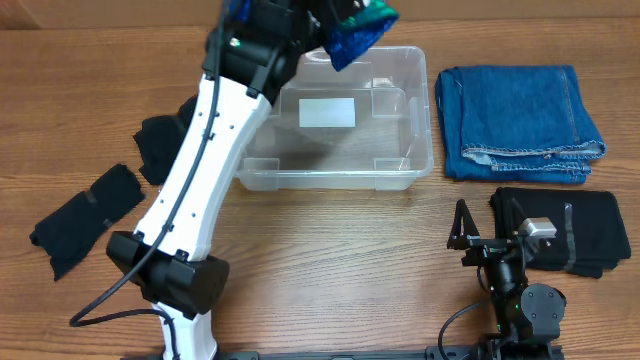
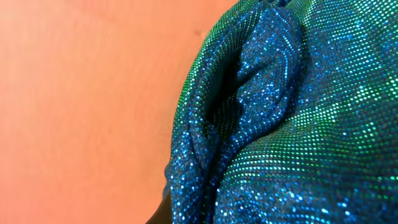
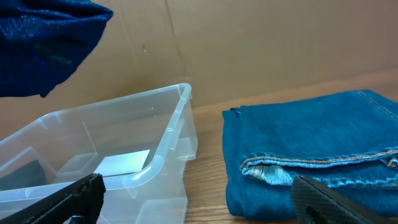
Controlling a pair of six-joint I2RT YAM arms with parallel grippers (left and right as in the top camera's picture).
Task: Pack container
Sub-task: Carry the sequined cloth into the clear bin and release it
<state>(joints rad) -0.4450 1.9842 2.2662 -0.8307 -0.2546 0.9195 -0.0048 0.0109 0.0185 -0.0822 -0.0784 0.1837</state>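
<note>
The clear plastic container (image 1: 340, 125) stands at the table's middle back, with a white label (image 1: 327, 112) on its base and nothing else in it. It also shows in the right wrist view (image 3: 155, 165). My left gripper (image 1: 345, 20) is high over the container's back rim, shut on a glittery blue-green cloth (image 1: 360, 30) that hangs from it. That cloth fills the right half of the left wrist view (image 2: 280, 118) and hides the fingers. My right gripper (image 1: 480, 232) is open and empty near the front right, its fingers (image 3: 199, 202) wide apart.
Folded blue jeans (image 1: 520, 120) lie right of the container, also in the right wrist view (image 3: 311, 155). A folded black garment (image 1: 575, 232) lies at the front right. Two black cloths (image 1: 90, 215) (image 1: 160, 145) lie at the left.
</note>
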